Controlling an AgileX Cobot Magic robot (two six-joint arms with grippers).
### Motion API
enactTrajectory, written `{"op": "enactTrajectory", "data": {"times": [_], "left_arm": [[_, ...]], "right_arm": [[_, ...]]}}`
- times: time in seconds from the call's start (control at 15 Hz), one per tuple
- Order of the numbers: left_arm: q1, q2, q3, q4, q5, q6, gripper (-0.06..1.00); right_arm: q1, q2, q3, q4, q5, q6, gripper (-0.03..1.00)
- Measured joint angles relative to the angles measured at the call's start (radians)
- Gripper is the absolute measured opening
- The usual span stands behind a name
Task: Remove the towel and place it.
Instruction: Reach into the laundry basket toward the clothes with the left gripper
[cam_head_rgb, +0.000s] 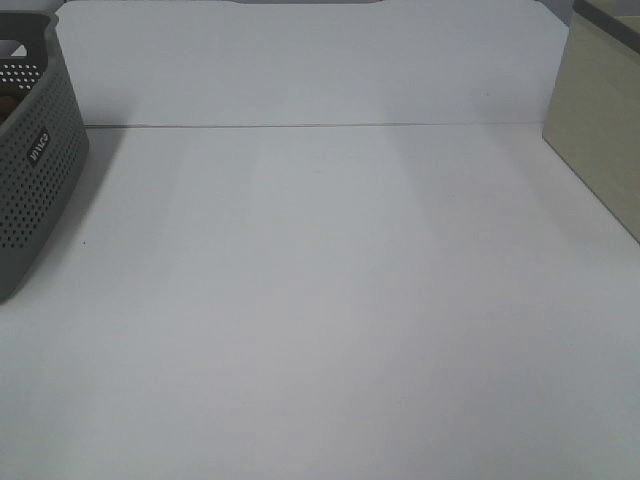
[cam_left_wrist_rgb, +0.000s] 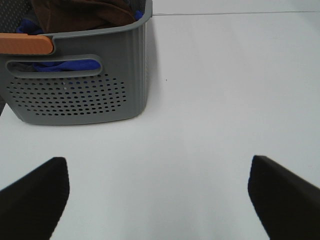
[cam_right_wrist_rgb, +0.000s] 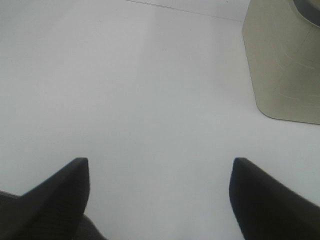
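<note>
- Left wrist view: the towel (cam_left_wrist_rgb: 75, 12) lies bunched in the basket (cam_left_wrist_rgb: 125, 75), at ten o'clock on the desk (cam_head_rgb: 330, 300).
- Left pincer (cam_left_wrist_rgb: 159, 192) and right pincer (cam_right_wrist_rgb: 160, 195) are spread, empty.
- Risk, I think: the blue cloth (cam_left_wrist_rgb: 75, 65) packed with it comes out too, or the basket tips.

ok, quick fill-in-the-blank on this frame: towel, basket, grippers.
1. The towel lies ____ the grey basket.
2. The left gripper and the right gripper both stand ____, holding nothing.
3. The colour of the basket's handle grip is ____.
Missing words: inside; open; orange.
</note>
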Motion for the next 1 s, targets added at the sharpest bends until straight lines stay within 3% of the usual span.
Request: {"op": "enactTrajectory", "data": {"times": [1.0], "left_arm": [[0.000,0.000,0.000,0.000,0.000,0.000,0.89]], "right_arm": [[0.000,0.000,0.000,0.000,0.000,0.000,0.75]]}}
